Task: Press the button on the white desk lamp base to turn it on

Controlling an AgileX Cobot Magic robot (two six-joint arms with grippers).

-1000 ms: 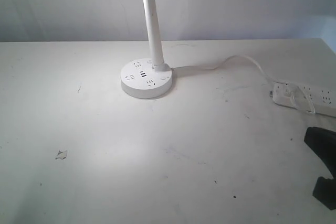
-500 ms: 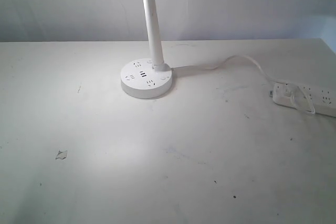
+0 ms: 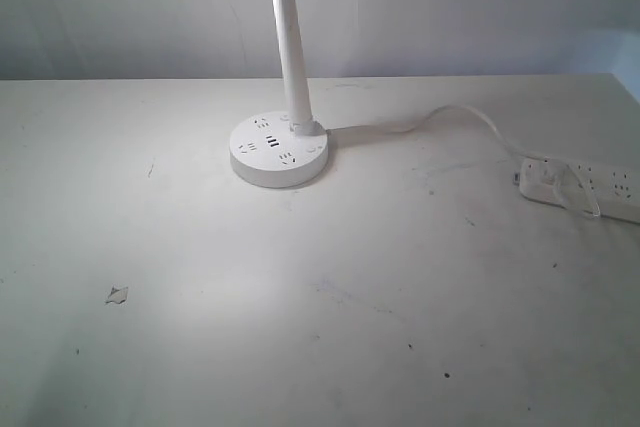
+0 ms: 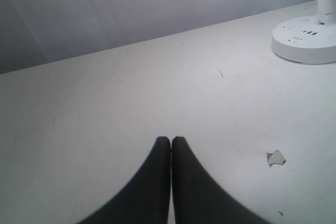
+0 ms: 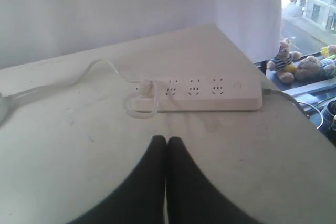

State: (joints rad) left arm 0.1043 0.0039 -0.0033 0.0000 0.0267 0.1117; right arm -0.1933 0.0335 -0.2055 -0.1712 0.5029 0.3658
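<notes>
Just above centre in the exterior view stands one white desk lamp [image 3: 289, 37], with its single white desk lamp base [image 3: 279, 149] flat on the table [image 3: 300, 327].

Count:
- one lamp
- one base
- one white cord [image 3: 440, 117]
- one power strip [image 3: 590, 187] at the right edge
- one small scrap [image 3: 117, 294] at lower left
- two grippers, each seen in its own wrist view

I read the left gripper [image 4: 171, 142] as closed, tips touching, with nothing between its fingers. It is well apart from the base (bare table lies between them in that wrist view). The right gripper [image 5: 166, 142] is likewise closed and empty, near the power strip but not touching it.

Cut off: the lamp head leaves the upper left of the exterior frame, the pole exits the top, and the strip runs past the right edge.

Hard to make out: the base top shows small dark marks, and I cannot tell which is the button.
</notes>
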